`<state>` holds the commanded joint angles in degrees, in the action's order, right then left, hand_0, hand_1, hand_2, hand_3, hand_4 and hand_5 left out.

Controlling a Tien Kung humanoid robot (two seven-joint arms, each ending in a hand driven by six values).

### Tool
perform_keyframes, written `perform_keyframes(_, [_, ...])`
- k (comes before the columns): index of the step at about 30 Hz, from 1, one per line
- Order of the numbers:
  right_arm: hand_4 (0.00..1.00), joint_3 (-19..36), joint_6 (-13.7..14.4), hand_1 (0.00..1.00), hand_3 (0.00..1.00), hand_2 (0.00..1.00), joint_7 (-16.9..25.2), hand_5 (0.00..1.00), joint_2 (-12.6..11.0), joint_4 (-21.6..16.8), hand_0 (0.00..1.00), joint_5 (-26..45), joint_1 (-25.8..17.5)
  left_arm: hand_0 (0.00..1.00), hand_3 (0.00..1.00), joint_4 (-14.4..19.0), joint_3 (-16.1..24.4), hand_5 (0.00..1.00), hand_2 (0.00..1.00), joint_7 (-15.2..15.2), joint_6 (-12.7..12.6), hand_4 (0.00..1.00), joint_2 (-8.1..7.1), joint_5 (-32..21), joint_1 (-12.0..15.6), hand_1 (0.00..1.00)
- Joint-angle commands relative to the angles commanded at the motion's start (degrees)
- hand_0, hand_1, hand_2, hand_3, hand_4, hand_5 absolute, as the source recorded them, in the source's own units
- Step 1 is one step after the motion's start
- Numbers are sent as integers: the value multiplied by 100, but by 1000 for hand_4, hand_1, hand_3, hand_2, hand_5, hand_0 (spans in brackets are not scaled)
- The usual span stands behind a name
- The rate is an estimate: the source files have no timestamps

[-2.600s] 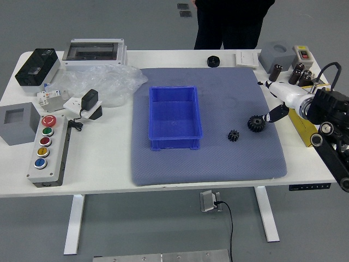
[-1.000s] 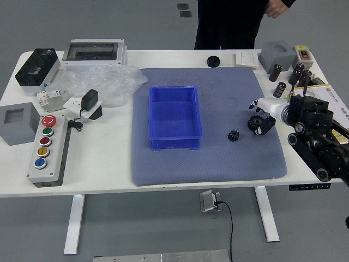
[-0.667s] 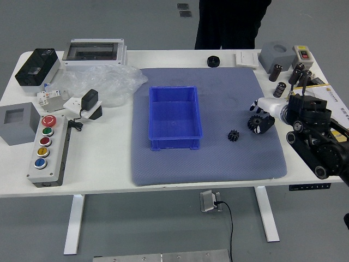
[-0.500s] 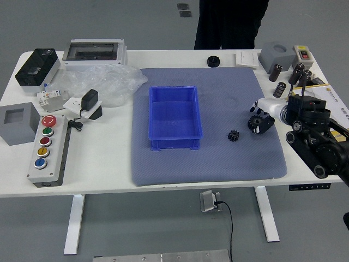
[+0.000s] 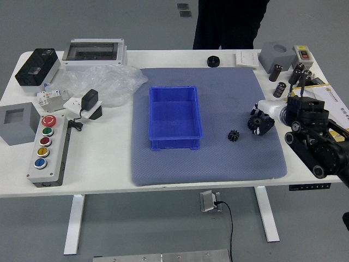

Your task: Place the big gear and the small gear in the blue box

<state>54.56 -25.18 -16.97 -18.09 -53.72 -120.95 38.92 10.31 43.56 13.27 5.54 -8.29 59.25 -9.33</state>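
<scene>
My right hand (image 5: 258, 120) reaches in from the right and is shut on the big black gear (image 5: 253, 123), fingers at its far side and thumb at its near right side. The hand hides part of that gear, which is still at the mat's right part. Left of it, the small black gear (image 5: 233, 135) lies on the blue-grey mat, apart from the hand. An open blue box (image 5: 174, 143) stands on the mat left of both gears. My left arm is out of view.
Black cylinders (image 5: 280, 89), a grey block (image 5: 277, 55) and a yellow-edged box (image 5: 337, 109) are right of the mat. A black round part (image 5: 213, 61) lies beyond it. Plastic wrap (image 5: 103, 84) and a button panel (image 5: 50, 150) are left. A person (image 5: 228, 24) stands behind the table.
My right hand has moved down to the big gear, and its fingers have closed around it. The person's hand, briefly visible at the top, has left view.
</scene>
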Motion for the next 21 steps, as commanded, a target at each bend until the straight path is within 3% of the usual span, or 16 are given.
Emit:
perform_keyframes(4, [762, -5, 41, 759, 789, 772, -12, 223, 6, -5, 857, -17, 0, 812, 733, 0, -1, 151, 790, 0, 0, 482, 1, -2, 4, 811])
perform_keyframes(5, [740, -6, 51, 684, 684, 693, -13, 233, 7, -5, 815, -21, 0, 812, 734, 0, -1, 152, 788, -1, 0, 483, 2, -2, 3, 810])
perform_keyframes(10, [740, -15, 90, 684, 684, 693, -21, 233, 16, 4, 815, -44, -6, 812, 734, 0, 2, 152, 788, -1, 0, 483, -1, 4, 1, 810])
perform_keyframes(11, [699, -17, 97, 629, 625, 606, -22, 234, 18, 7, 770, -48, -8, 811, 734, 0, 3, 150, 787, -1, 0, 482, -1, 6, 1, 810])
perform_keyframes(21, [651, -37, 192, 585, 603, 552, -34, 221, 35, 50, 737, -86, -41, 811, 733, 0, -10, 151, 787, 0, 1, 482, 2, 6, 7, 810])
